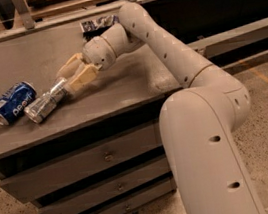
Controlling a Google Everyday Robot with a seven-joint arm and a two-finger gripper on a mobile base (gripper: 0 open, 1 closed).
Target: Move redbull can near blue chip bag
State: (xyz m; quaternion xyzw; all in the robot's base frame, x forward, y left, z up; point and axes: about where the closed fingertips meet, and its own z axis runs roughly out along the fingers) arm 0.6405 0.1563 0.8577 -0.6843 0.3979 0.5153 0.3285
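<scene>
The redbull can (45, 104), slim and silver, is tilted nearly flat over the grey cabinet top (25, 60), its open end pointing front left. My gripper (68, 80) is shut on the can's rear end, its beige fingers (83, 78) on either side of it. The blue chip bag (94, 23) lies at the far edge of the cabinet top, behind my wrist and partly hidden by my arm. The can is well to the front left of the bag.
A fatter blue Pepsi can (12, 102) lies on its side just left of the redbull can, almost touching it. The cabinet has drawers (82, 165) below its front edge. A railing (59, 19) runs behind the cabinet. My arm (184, 70) crosses the cabinet's right side.
</scene>
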